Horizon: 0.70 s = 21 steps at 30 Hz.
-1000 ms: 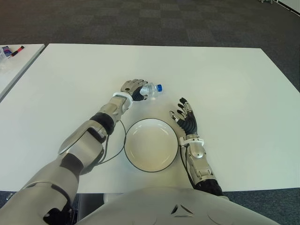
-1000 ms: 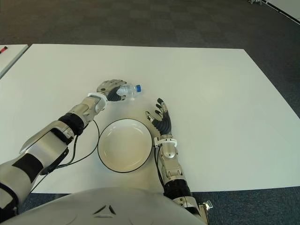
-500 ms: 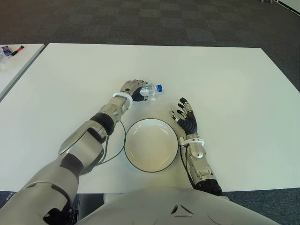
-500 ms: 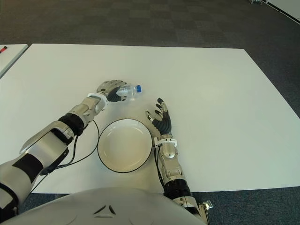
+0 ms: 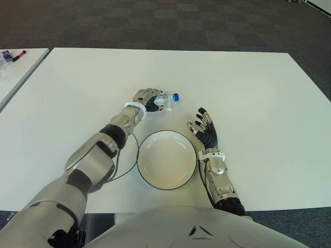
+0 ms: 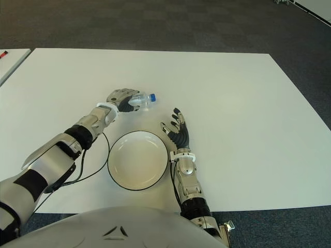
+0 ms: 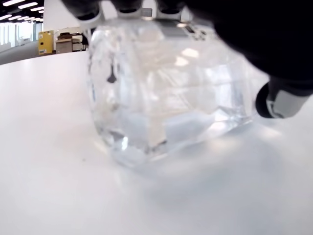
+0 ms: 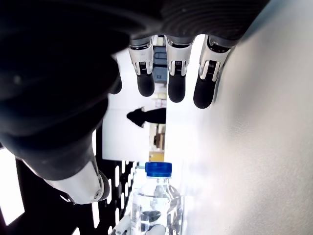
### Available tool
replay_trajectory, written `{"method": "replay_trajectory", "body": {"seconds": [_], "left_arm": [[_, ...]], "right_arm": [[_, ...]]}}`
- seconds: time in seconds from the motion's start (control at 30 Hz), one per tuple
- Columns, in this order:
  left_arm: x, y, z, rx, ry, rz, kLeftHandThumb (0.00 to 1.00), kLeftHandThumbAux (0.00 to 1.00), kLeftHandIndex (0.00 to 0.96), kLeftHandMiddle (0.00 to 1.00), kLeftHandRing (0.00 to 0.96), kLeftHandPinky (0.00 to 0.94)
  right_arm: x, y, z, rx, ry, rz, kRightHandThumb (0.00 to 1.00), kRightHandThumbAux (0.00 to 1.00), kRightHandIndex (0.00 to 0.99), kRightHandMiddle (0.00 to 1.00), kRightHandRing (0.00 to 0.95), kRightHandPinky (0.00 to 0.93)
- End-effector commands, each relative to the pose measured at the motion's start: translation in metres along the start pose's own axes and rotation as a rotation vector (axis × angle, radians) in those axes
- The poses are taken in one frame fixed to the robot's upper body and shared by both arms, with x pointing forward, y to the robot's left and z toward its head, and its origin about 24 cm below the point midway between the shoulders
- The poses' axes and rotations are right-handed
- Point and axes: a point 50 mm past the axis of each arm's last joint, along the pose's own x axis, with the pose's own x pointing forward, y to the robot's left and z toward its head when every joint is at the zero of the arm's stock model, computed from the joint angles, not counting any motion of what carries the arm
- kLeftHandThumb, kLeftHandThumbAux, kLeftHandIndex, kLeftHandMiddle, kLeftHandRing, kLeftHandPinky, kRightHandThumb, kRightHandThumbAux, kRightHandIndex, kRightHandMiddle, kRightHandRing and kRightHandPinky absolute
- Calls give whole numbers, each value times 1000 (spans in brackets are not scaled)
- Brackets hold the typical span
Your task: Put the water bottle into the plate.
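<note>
At the far left edge, a second table [image 5: 15, 72] is cut off by the frame; some small things lie on its corner, too small for me to name. My left arm reaches forward across the white table [image 5: 248, 88], and my left hand [image 5: 146, 98] is curled over the water bottle [image 5: 165, 99], which lies on its side on the tabletop, straight beyond the plate. My fingers [image 7: 274, 98] cover the bottle's rear half, so from above only the clear neck end and the blue cap [image 5: 176, 96] stick out to the right. In my left wrist view the bottle fills the frame, its base resting on the table; my dark fingertips wrap it from above, but the cap is out of sight there. A thin black cable [image 5: 126, 168] loops from my forearm beside the plate. The plate [image 5: 166, 159], white with a dark rim, sits near my body and holds nothing. Just right of it shows my right hand [image 5: 206, 132], fingers spread and gripping nothing; whether the palm touches the table I cannot tell.
</note>
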Motion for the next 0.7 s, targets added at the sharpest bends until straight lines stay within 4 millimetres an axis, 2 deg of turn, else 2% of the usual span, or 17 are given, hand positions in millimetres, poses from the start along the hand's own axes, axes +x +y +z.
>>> {"method": "replay_trajectory", "body": {"seconds": [0.03, 0.7], "left_arm": [[-12, -38, -6, 18, 20, -153, 431, 336, 79, 114, 110, 157], [-11, -38, -7, 8, 20, -158, 430, 338, 58, 98, 90, 141]], "right_arm": [[-4, -1, -11, 3, 60, -2, 347, 783, 74, 101, 109, 154], [-2, 0, -10, 5, 48, 1, 348, 790, 81, 97, 105, 152]]}}
